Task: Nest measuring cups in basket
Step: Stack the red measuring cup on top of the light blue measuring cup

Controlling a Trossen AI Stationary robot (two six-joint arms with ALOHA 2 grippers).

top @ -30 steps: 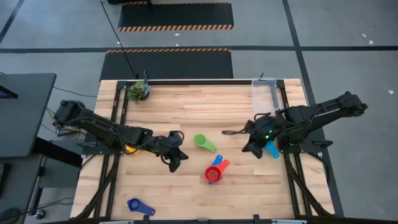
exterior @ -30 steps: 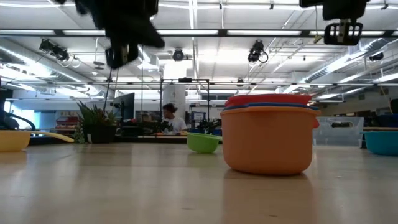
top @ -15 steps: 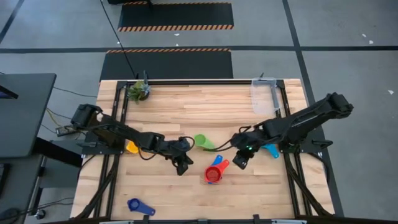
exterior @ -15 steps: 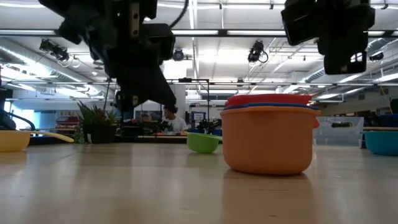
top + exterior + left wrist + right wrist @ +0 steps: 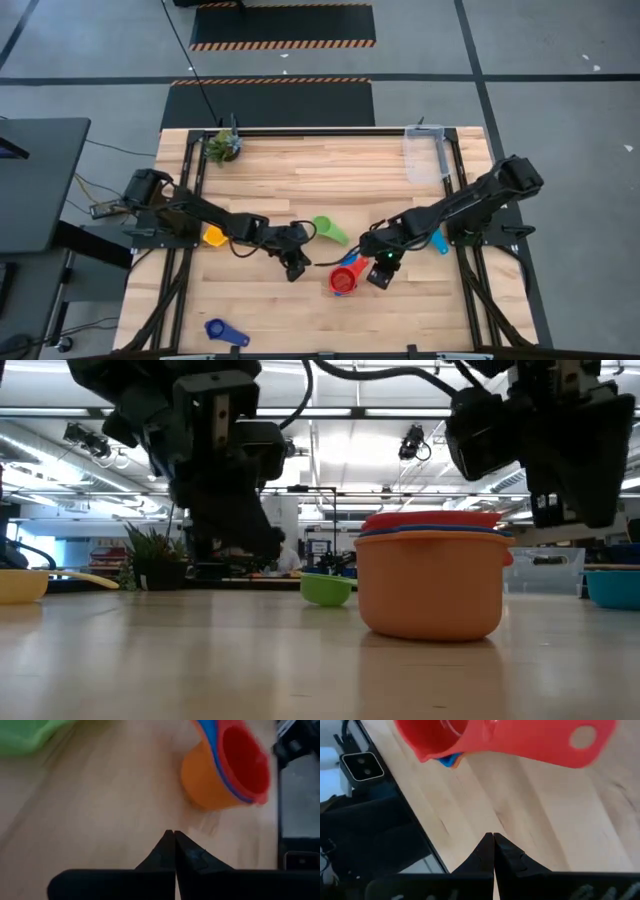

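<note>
Wooden worktop under overhead camera. Left gripper fingers pressed shut, empty, just beside nested stack of orange, blue and red cups. Right gripper fingers also shut, empty, at stack's other side, near red handle. Outward: green cup, yellow cup, light blue cup, dark blue cup lie scattered singly. Clear basket at far right corner, holds nothing visible. Judgement: nesting partly done; four cups and basket transfer remain.

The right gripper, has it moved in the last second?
Yes. The right gripper has swung from beside the light blue cup toward the nested cups.
</note>
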